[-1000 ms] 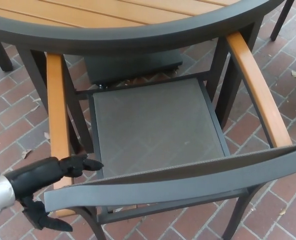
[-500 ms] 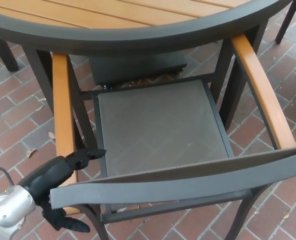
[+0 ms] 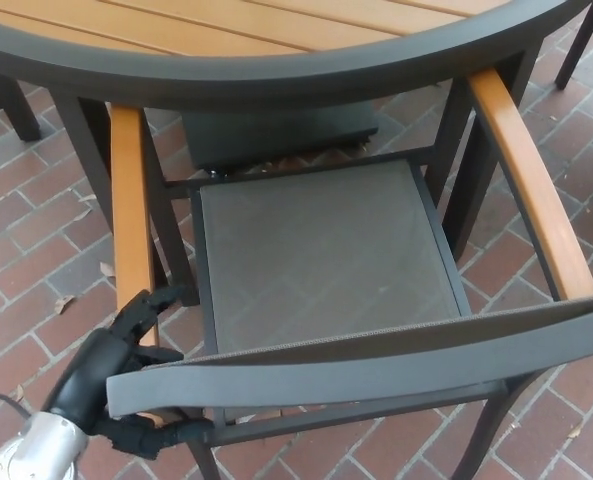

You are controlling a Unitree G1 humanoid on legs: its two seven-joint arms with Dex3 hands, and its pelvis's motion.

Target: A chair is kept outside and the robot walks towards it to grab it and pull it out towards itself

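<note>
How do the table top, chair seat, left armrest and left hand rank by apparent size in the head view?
1. table top, though cropped
2. chair seat
3. left armrest
4. left hand, partly hidden, and nearest the camera

The floor was paved with red-brown brick laid in a running bond pattern, with scattered dry leaves. A round table with orange wooden slats and a dark rim filled the top. A dark square base stood beneath it. Lighting was even daylight.

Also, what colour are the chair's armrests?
Orange-tan wood-look armrests on a dark metal-framed chair; head view.
</note>
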